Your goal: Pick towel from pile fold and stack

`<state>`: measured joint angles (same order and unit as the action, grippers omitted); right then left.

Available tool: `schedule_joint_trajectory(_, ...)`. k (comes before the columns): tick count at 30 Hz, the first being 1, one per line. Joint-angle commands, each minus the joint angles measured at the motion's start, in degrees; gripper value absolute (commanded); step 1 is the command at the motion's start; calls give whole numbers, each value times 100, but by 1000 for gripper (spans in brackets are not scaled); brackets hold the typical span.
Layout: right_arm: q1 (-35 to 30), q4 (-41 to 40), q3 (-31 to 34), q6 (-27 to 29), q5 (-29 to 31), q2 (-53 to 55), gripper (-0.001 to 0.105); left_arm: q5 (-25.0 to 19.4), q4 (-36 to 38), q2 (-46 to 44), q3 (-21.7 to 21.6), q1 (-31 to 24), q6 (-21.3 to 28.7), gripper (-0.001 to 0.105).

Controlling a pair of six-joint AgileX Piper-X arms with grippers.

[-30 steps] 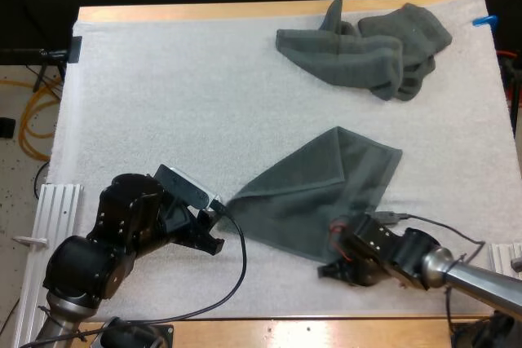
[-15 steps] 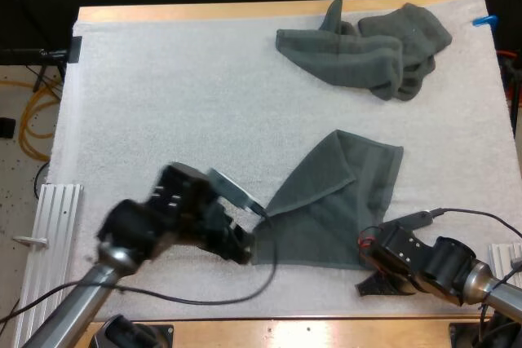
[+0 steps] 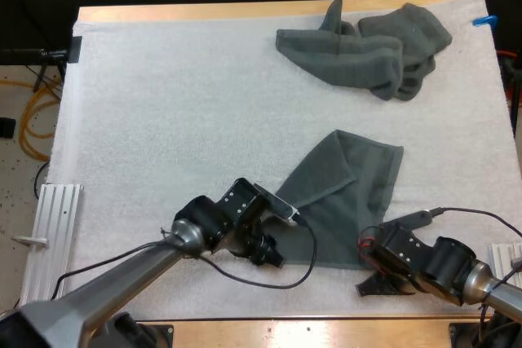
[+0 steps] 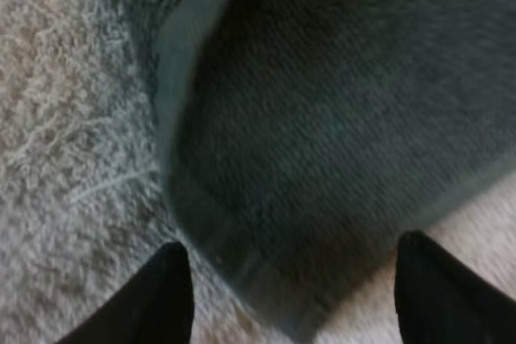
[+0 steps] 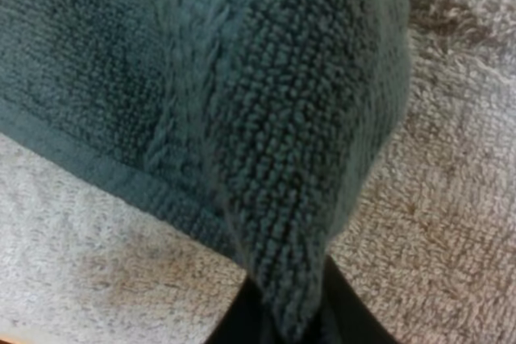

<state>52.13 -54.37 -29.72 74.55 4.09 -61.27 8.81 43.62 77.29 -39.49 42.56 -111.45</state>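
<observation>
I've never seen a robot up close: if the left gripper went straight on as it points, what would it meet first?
Most likely the corner of the half-folded dark grey-green towel, lying ahead between the left gripper's open black fingers; depth is unclear, so it might touch the white mat.

A half-folded grey-green towel [image 3: 347, 201] is lying before me, my right tool [image 3: 375, 283] pinching its near corner, a crumpled towel [image 3: 367, 46] sitting beyond.
</observation>
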Motion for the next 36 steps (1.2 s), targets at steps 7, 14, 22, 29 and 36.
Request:
schedule_joint_trajectory(7,5,-97,1,25,27,30,0,-96,-142,614,-18,59,218,52)
schedule_joint_trajectory(14,5,-97,1,25,36,30,0,-96,-153,792,-18,58,305,15)
schedule_joint_trajectory(22,5,45,1,25,36,30,0,-84,-187,775,-18,58,525,0)
schedule_joint_trajectory(29,5,-227,-500,213,1065,192,0,458,-143,47,-316,58,495,0)
schedule_joint_trajectory(36,5,-496,-1697,1021,2798,644,0,1374,22,-1228,-1091,-507,147,0)
